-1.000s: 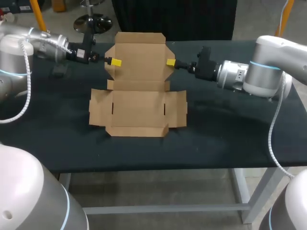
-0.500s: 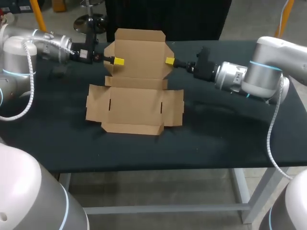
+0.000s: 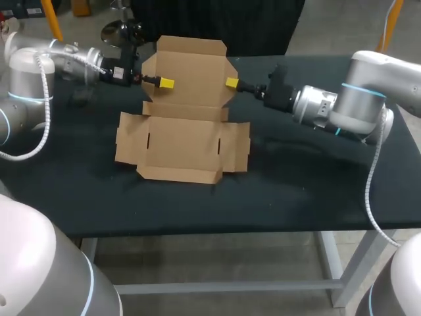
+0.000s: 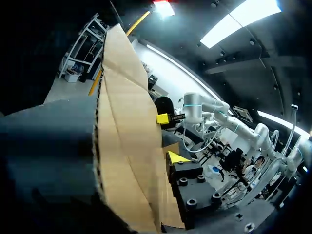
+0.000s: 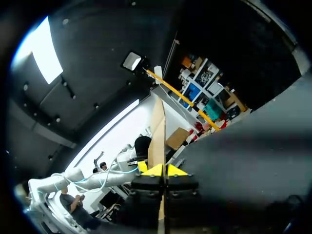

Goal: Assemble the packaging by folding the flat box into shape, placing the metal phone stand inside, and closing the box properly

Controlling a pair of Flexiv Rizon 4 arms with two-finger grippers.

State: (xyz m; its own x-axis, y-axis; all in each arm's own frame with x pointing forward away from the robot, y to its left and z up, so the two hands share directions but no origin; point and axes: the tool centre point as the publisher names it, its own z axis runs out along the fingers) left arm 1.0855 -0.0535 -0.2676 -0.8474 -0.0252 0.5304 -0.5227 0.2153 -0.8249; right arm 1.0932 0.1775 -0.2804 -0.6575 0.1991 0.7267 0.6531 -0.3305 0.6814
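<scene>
The task is judged to be at an early stage. The box (image 3: 182,141) is laid open on the tabletop (image 3: 296,191), its base and side flaps flat. Only the rear panel (image 3: 191,69) is raised upright at the far side.

That panel is gripped at its right side edge only. The left claw (image 3: 164,83) is still closing on the left edge, though only one yellow tip is seen against the card in the left wrist view and the other is hidden behind it. The right claw (image 3: 231,82) is clenched on the right edge, with the card seen edge-on between both tips in the right wrist view.

No side walls are yet stood up or tucked, so the tray is not formed. The metal phone stand is not made out in any view and nothing is seen inside the box. Forming the walls, loading the stand and closing the lid are all judged to be left.
</scene>
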